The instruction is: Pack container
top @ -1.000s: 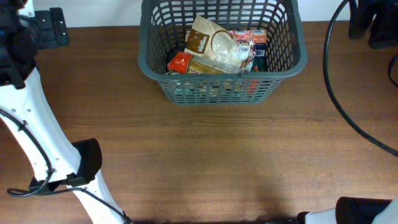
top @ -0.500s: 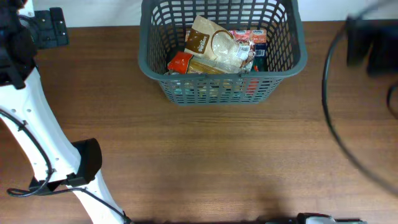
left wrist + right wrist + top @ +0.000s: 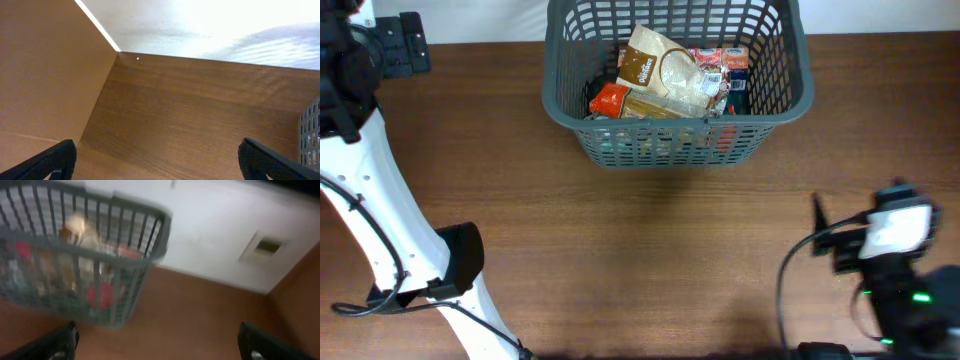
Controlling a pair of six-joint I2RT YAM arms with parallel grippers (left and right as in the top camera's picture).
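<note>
overhead: basket (image 3: pixel 665 150) stands upright at far-mid part of table (image 3: pixel 620 260), packed w/ grocery packs.
basket look: dark grey, slotted sides, rounded corners, much bigger than any pack inside.
contents: brown-white bag (image 3: pixel 660 68) on top, tilted; red pack (image 3: pixel 610 100) touching its near-left corner; red-white packs (image 3: pixel 720 60) on the right, partly under the bag. lower layers only glimpsed thru the slots.
left arm (image 3: pixel 375 200): white, along left side of table, well apart from basket.
left claw (image 3: pixel 157 150): jaws spread wide, nothing betw. them; tips show at both bottom corners of left wrist view, over bare wood. sliver of basket (image 3: pixel 312 132) at right edge, not touching.
right arm (image 3: pixel 895 235): over near-right part of table, blurred, well apart from basket.
right claw (image 3: pixel 157 330): jaws fully apart, empty; tips at bottom corners of right wrist view.
right wrist view: blurry; basket (image 3: pixel 161 227) ahead on the left w/ packs visible thru slots, white wall (image 3: pixel 225 225) behind it, brown wood betw. claw and basket.
</note>
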